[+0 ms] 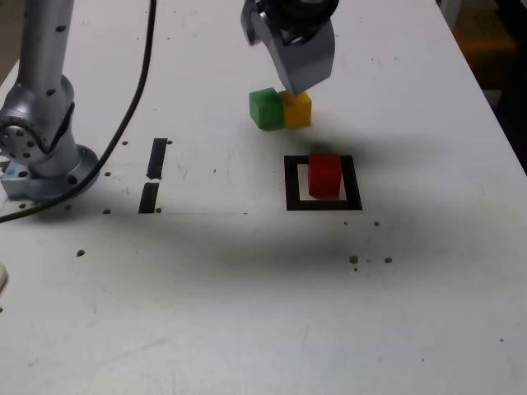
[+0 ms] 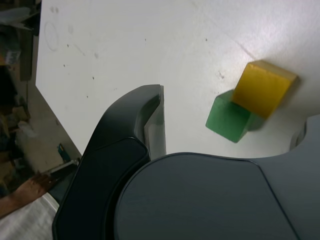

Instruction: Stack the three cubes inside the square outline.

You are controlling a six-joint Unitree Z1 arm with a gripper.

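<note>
Near edge of the table [image 1: 247,329]: bare white top with a few dark specks [image 1: 354,260].

Mid table: square [image 1: 323,183] of black tape, white centre. Red cube [image 1: 324,174] sits inside it, flat on the table, toward the near side of the white centre. Nothing on top of it.

On the exterior view's left, level with the square: two short tape strips [image 1: 154,175] end to end. Further left, arm base [image 1: 39,156], with a black cable [image 1: 132,107] running past it.

Beyond the square: green cube [image 1: 265,108] and yellow cube [image 1: 296,109] on the table, touching side by side, green on the exterior view's left. Both outside the square and well apart from red.

Gripper [image 1: 293,82] hangs just above and behind the pair, its tip over the yellow one. Wrist view shows the jaws spread apart, nothing between them, with yellow [image 2: 262,88] and green [image 2: 228,119] on the table past the tips. Not gripping anything.

A hand [image 2: 27,192] shows off the table edge in the wrist view.
</note>
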